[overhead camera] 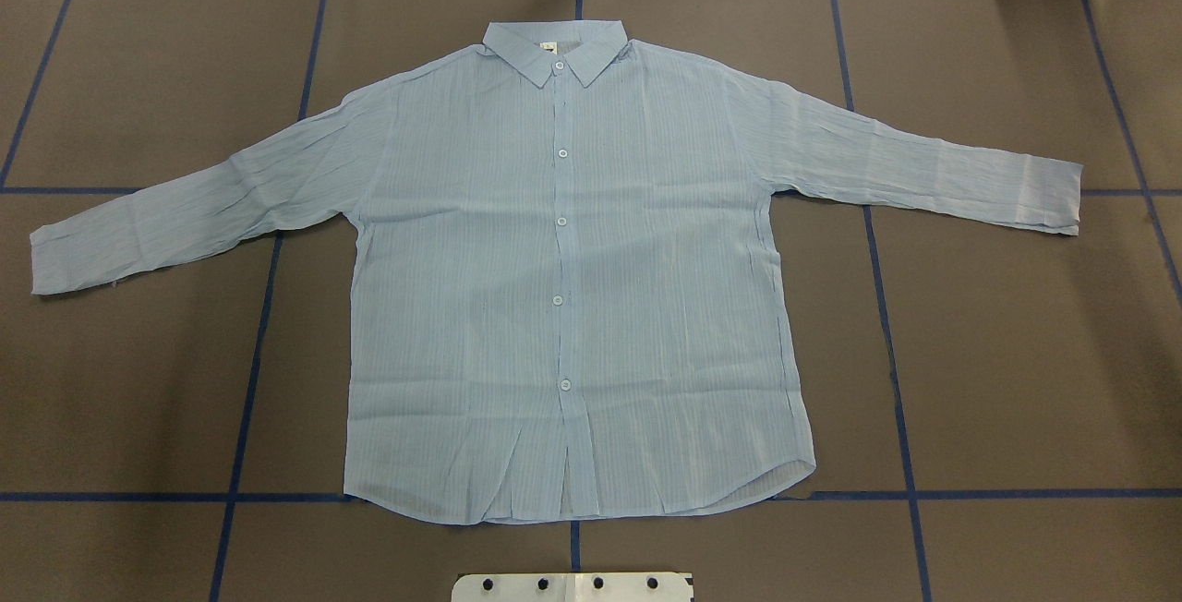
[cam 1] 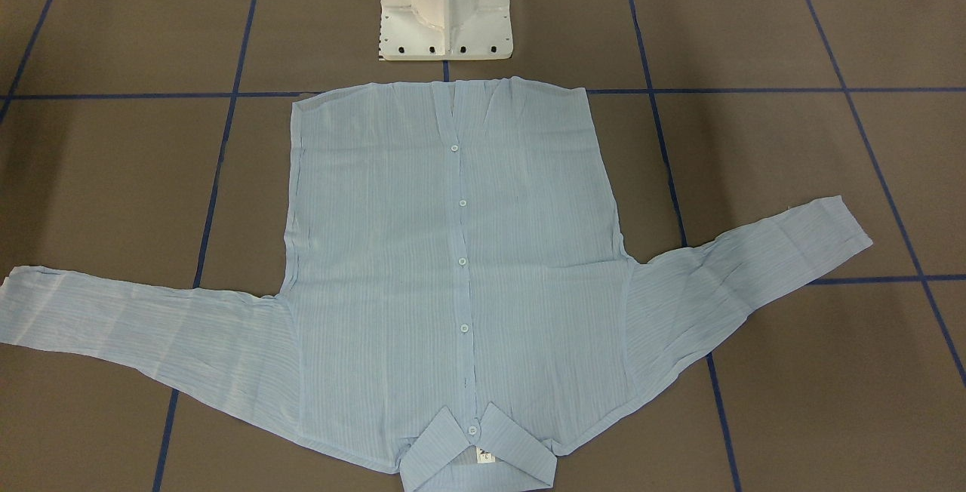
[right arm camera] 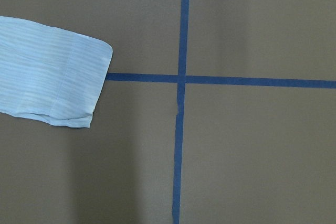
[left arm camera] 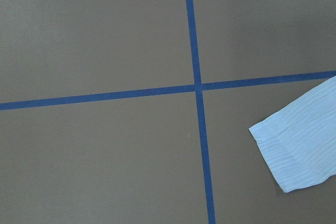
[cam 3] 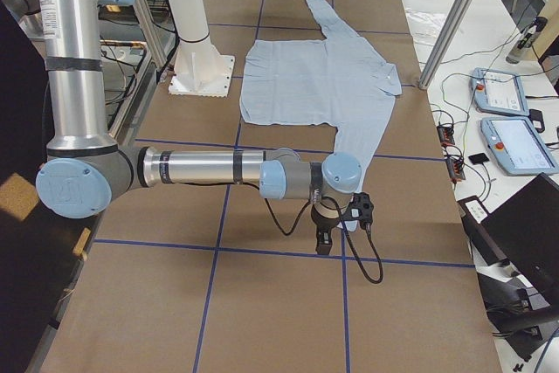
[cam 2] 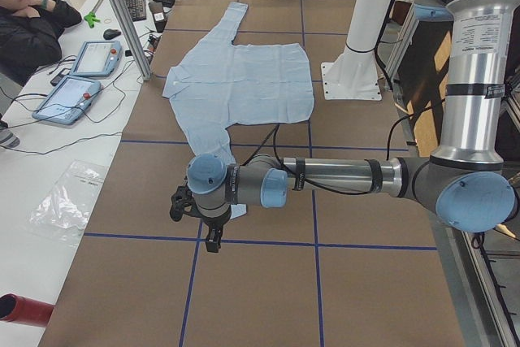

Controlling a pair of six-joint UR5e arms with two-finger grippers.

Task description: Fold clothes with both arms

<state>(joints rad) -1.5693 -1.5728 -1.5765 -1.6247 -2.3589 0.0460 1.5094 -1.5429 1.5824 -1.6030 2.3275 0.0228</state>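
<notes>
thin light-blue striped button-up shirt lies flat, buttons up, on the brown table with blue tape lines; hem just in front of the white pedestal base, collar on the side away from it, sleeves spread to either side; black left gripper and black right gripper hang well out to either side of the pedestal, above the table; can't tell if either is clenched or released
</notes>
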